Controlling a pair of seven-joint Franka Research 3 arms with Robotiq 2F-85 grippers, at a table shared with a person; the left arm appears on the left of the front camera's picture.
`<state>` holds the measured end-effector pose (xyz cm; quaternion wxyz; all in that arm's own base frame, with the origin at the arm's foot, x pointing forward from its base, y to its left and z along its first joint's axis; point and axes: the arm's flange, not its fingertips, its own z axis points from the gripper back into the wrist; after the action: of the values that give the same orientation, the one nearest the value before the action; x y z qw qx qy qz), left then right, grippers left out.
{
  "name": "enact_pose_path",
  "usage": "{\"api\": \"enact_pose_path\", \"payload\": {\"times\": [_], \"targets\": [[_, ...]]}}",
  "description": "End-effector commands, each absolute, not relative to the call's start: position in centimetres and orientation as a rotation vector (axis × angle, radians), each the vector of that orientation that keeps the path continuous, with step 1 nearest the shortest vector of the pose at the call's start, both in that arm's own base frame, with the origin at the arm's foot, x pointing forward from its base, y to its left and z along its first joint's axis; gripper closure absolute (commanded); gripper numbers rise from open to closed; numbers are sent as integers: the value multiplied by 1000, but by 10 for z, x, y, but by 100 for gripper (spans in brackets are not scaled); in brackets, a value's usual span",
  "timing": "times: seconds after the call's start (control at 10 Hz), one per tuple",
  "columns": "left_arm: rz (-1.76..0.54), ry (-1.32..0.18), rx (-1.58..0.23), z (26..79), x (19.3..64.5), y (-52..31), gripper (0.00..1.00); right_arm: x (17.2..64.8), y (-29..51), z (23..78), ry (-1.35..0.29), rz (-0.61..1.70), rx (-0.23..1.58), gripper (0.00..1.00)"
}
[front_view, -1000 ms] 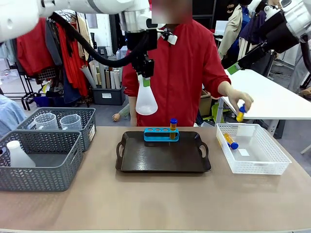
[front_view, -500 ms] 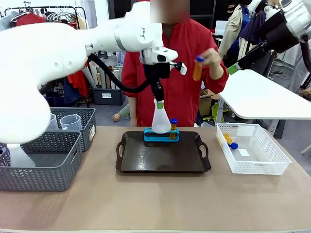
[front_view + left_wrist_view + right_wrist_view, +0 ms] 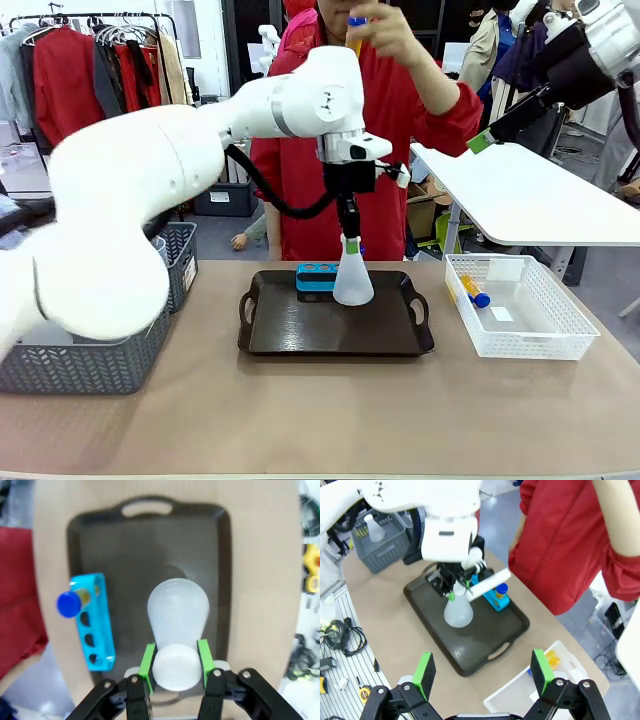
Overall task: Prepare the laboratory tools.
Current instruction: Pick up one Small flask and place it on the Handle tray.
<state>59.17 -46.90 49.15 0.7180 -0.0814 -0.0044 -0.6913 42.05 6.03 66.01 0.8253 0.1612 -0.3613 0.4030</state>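
A robotics test room in a shared workroom is shown. A white robot arm (image 3: 150, 170) is seen over a brown tabletop (image 3: 320, 410), where a conical flask (image 3: 352, 280) and a blue tube rack (image 3: 315, 277) are set over a dark tray (image 3: 335, 325). Behind, garments (image 3: 60, 80) are hung on a rail beside a white table (image 3: 540, 195). Loose cables (image 3: 342, 637) are seen beside the tabletop.

Front: level across desk (image 3: 320, 420). Left wrist: close, straight down. Right wrist: high, oblique. All share tray (image 3: 300, 330), conical flask (image 3: 352, 282).
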Motion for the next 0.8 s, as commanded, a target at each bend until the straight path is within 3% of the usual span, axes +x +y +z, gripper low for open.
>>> {"api": "enact_pose_path", "payload": {"times": [0.0, 0.7], "targets": [[-1586, 18, -133, 496, 633, -507, 100, 421, 59, 660, -775, 862, 361, 0], [-1631, -7, -100, 448, 641, -523, 100, 421, 59, 660, -775, 862, 361, 0]]}}
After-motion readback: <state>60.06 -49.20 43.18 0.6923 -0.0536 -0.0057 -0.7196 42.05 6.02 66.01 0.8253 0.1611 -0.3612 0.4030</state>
